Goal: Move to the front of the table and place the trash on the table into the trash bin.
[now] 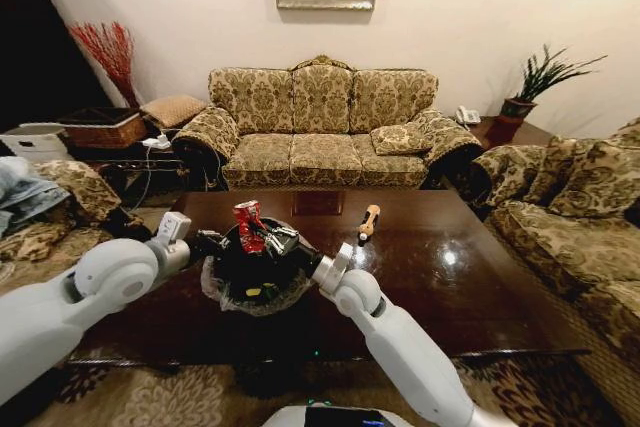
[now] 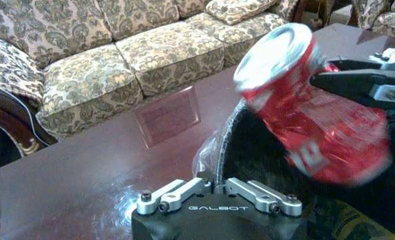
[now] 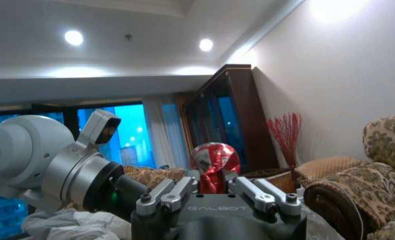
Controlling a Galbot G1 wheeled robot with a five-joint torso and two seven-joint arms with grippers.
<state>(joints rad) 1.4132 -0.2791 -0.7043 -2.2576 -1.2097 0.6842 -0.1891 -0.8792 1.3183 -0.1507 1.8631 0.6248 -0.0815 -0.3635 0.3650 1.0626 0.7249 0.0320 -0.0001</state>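
Parked at the front of the surface [image 1: 450, 277], both arms brought together over the trash bin [image 1: 250, 287], sofa [image 1: 320, 127] straight across.

Left end effector [image 2: 217, 192] pinched shut on the trash bin's rim, black wall and crinkly bag liner [image 2: 207, 155] caught between the fingers [image 2: 177, 192]. Probably gripped that way to keep a light bin from tipping or skating across the glossy wood, and to keep the mouth facing up and easy to hit. Couldn't tell whether the bin sat on the wood or hung a touch above it.

Right end effector [image 1: 280, 240] reached in from the other side, clamped on a crushed red can [image 1: 247, 225]. Jaws only as far apart as the dented can allowed, gripped on its side, silver top tilted up and away. Held just above the bin's opening, not yet inside, so looked like the spot for a clean drop, no toss needed. From the right wrist, same can [image 3: 214, 162] standing up between the fingers [image 3: 167, 192], left arm's wrist just beside it.

Spotted something yellow-green down in the bin [image 2: 344, 220], too dim to name. Small brown bottle [image 1: 368, 222] left lying on the wood, off to the right of the bin, near but not touching, so job judged only partly done.
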